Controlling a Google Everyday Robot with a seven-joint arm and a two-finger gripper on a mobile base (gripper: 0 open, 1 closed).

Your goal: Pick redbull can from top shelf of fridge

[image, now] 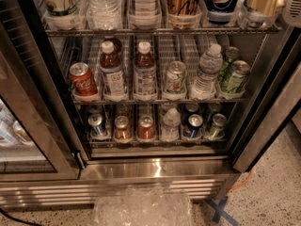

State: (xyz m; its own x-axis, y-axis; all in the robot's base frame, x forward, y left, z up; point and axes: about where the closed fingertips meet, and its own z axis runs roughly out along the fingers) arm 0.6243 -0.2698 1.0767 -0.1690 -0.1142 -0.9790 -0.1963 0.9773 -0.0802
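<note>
The end effector (266,1) sits at the right end of the top shelf (160,31), in front of the redbull can (253,15); whether it is clamped there I cannot tell. This is likely the grasp step. Next it needs a firm grip, then a lift out of the fridge (155,169).

From my station I see a speckled floor (275,192) at lower right with a blue tape cross (220,211) stuck on it. Crumpled clear plastic (141,206) lies along the bottom edge. The tool (265,1) sits in the upper right corner.
</note>
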